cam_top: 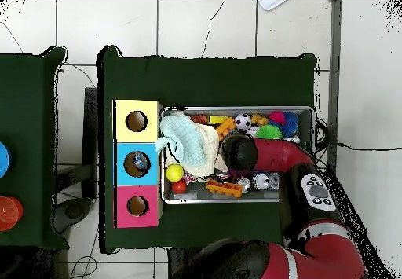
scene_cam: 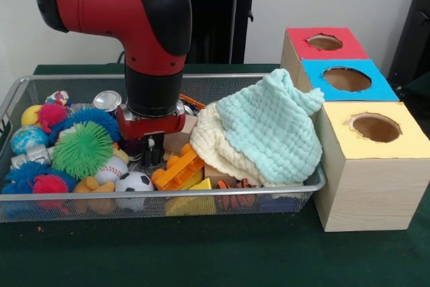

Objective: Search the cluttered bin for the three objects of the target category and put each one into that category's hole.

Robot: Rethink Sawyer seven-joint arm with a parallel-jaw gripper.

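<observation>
Tabletop (scene_cam: 222, 253): dark green cloth cover, carrying the bin and a row of boxes.

Sawyer arm (scene_cam: 127, 11): red and black, descending from above into the bin's middle. Its jaws (scene_cam: 153, 151) hang low among the toys, just beside an orange plastic block (scene_cam: 178, 168); whether they stand wide or narrow cannot be told, and nothing shows held.

Bin (scene_cam: 222, 195): wide, shallow silver wire-mesh basket with a rounded rim, beside the boxes.

Boxes: 3 wooden, in a row, each with a round hole on top. Yellow-topped box (scene_cam: 376, 166) nearest the camera in the front view, blue-topped box (scene_cam: 346, 80) in the middle, red-topped box (scene_cam: 324, 44) farthest.

Cloths: mint-green waffle cloth (scene_cam: 272, 129) heaped over a cream cloth (scene_cam: 208, 142), at the bin's end nearest the boxes.

Spiky rubber balls: green (scene_cam: 82, 149), blue (scene_cam: 91, 120), pink (scene_cam: 52, 115), at the bin's other end.

Small balls: soccer ball (scene_cam: 134, 182), baseball (scene_cam: 111, 168), both by the front rim.

Can (scene_cam: 107, 101): 1 silver drink can, top facing the camera, lying in the bin just beside the arm's wrist, behind the blue spiky ball. In the overhead view, 2 silvery items (cam_top: 265, 181) lie near the bin's robot-side rim; too small to identify.
</observation>
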